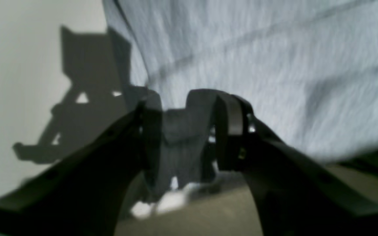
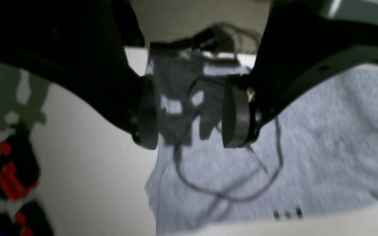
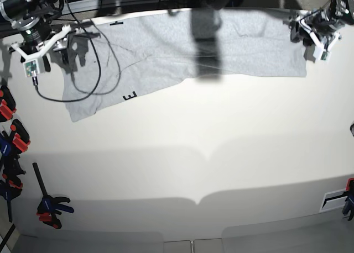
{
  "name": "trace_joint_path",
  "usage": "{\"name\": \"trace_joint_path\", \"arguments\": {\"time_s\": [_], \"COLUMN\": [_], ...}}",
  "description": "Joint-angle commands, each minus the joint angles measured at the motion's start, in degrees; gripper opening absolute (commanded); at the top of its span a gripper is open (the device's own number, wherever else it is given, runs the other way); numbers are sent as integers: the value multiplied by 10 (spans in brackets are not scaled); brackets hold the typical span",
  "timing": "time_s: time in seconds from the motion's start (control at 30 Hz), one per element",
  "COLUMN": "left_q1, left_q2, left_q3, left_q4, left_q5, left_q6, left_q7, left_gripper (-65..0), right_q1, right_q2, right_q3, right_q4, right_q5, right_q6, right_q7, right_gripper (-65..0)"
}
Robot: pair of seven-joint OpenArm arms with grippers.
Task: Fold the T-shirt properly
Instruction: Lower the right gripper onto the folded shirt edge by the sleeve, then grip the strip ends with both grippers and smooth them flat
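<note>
The wide cream tabletop (image 3: pixel 188 153) lay open across its middle and front. A looping black cable (image 3: pixel 94 70) crossed the grey cotton T-shirt (image 3: pixel 182 48) at the far-left; red-and-black clamps (image 3: pixel 14 134) lined the left edge.

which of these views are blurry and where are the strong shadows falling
Left wrist view: soft and streaked, the left gripper throws a hard dark shadow on the table beside the T-shirt. Right wrist view: also blurred, with cable shadows looping over the cloth under the right gripper. Base view: sharp but bent at the edges, a dark band of shadow crossing the shirt's top middle.
</note>
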Motion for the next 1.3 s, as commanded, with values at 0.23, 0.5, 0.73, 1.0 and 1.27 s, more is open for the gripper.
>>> {"name": "trace_joint_path", "arguments": {"time_s": [0.23,0.5,0.73,1.0,1.27], "left_q1": [-62,-72,-86,-117,-122], "left_q2": [-10,-5,37,70,65], "left_q3": [-4,-3,-3,-3,-4], "left_q4": [49,-24,-80,-113,-177], "left_q5": [-21,-13,-13,80,134], "left_q6": [0,0,-1,0,10], "left_q7": [-84,-94,-87,-113,-43], "left_gripper": [-402,-403,-403,-403,-403], "right_q1": [95,162,199,205,237], "right_q2": [6,3,3,5,5], "right_q3": [-9,-82,-150,-153,-153], "right_q4": [-8,-136,-270,-372,-451], "right_q5": [69,7,-91,-148,-159], "right_q6": [5,5,5,-19,-55], "right_q7": [7,17,52,144,162], "right_gripper": [-347,-349,-349,-350,-351]}}
